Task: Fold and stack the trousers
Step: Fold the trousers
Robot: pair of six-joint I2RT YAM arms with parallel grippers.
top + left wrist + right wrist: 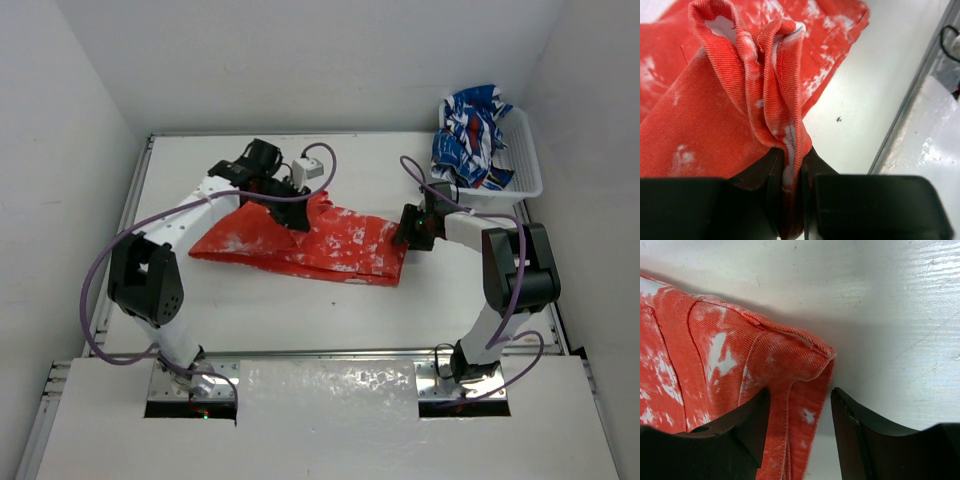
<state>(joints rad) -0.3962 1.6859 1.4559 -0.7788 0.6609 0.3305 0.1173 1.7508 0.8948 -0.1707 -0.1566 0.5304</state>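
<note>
The red-orange trousers [310, 243] with white speckles lie folded across the middle of the table. My left gripper [290, 207] is shut on a bunched edge of the trousers [775, 100] near the middle of their length, pinching the fabric between its fingers. My right gripper [408, 232] is at the trousers' right end; its jaws stand open around a corner of the fabric [790, 375], one finger [747, 422] on the cloth and the other [855, 430] on the bare table.
A white basket [527, 165] at the back right holds a blue, white and red patterned garment [473, 135]. The table's raised rim [912, 105] runs well away from the left gripper.
</note>
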